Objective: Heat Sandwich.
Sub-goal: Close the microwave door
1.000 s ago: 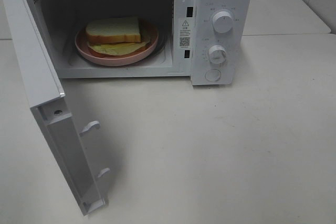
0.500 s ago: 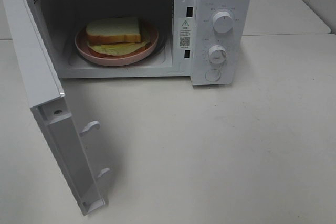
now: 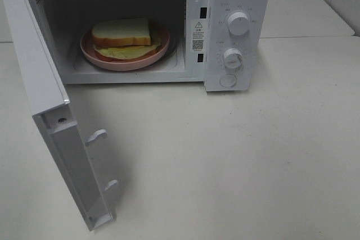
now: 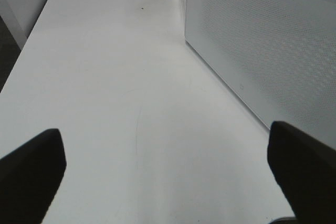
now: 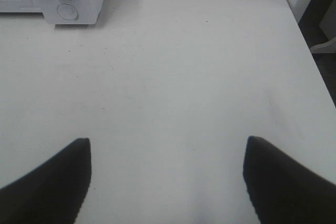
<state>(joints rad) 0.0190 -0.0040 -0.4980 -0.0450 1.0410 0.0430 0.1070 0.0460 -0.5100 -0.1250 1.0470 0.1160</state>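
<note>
White tabletop [image 3: 253, 155] fills the near ground. Nothing has shifted from the earlier frames: door, plate and sandwich lie just as they did a second ago. Neither arm shows in the high view.

The left gripper [image 4: 167, 169] hangs over bare table with its dark fingertips spread wide, released and holding nothing. The perforated face of the microwave door [image 4: 262, 51] stands near it. The right gripper [image 5: 168, 182] is likewise released over the table, well short of the microwave's control corner.

The door [image 3: 50, 111] is swung fully open toward the near left, with two latch hooks [image 3: 97, 135] standing out from its inner edge.

Farther back sits the white microwave [image 3: 236, 4]. Inside its cavity the sandwich [image 3: 121, 33] rests on a pink plate [image 3: 121, 63] — white bread on top, yellow-green filling showing at the near edge.

On the frame just right of the cavity is a label [image 3: 197, 35] with a warning triangle and a square code; its print is too small to read. The control panel carries an upper knob [image 3: 239, 23], a lower knob [image 3: 232, 58] and a round button [image 3: 228, 80] beneath — the markings around them are illegible.
</note>
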